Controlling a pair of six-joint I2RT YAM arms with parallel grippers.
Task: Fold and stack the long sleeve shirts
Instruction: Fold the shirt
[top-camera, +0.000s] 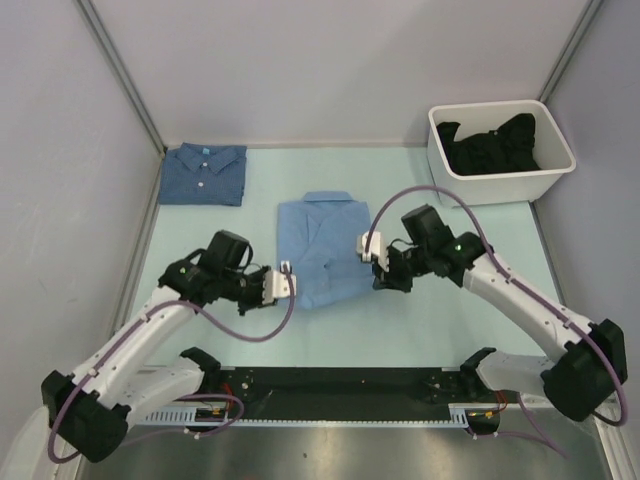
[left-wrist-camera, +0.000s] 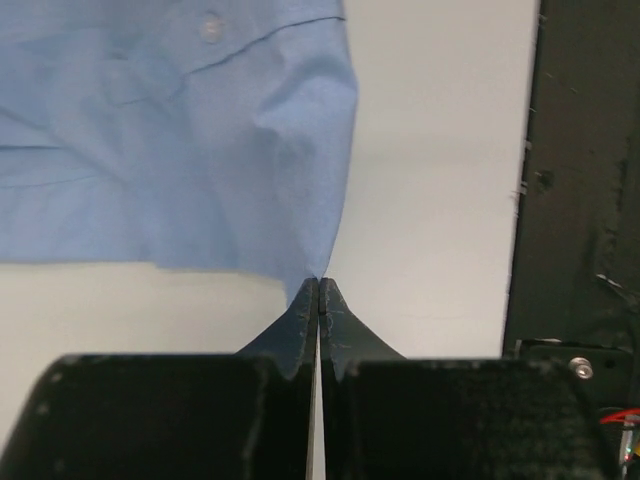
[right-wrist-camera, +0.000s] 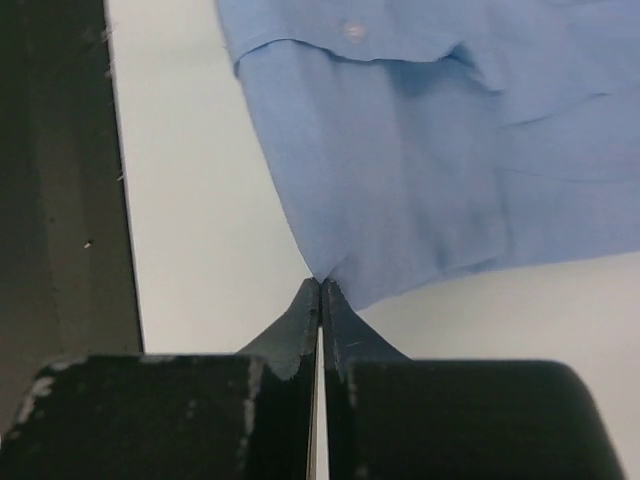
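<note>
On the middle of the pale table (top-camera: 420, 325), the light blue shirt (top-camera: 322, 250) was seen partly folded, its near end held up off the table, with its collar toward the far side. Its near left corner was met by the left gripper (top-camera: 289, 284), and its right edge by the right gripper (top-camera: 367, 249).

From the left wrist, the left gripper (left-wrist-camera: 319, 291) was shown with its jaws pressed together, and a corner of the light blue shirt (left-wrist-camera: 170, 140) was drawn to a point just where the tips met, so the cloth was taken to be pinched between them. A pale button (left-wrist-camera: 210, 27) was visible near the top of that view. From the right wrist, the same was found: the right gripper (right-wrist-camera: 319, 290) was closed tight, and the light blue shirt (right-wrist-camera: 430, 170) narrowed into its tips at a corner, with a button (right-wrist-camera: 354, 31) seen farther up the cloth.

At the far left of the table, well apart from both grippers, the dark blue shirt (top-camera: 203, 174) was laid folded into a neat rectangle, its collar toward the back wall. At the far right a white bin (top-camera: 500, 187) was stood, and dark clothes (top-camera: 490, 143) were heaped inside it.
</note>
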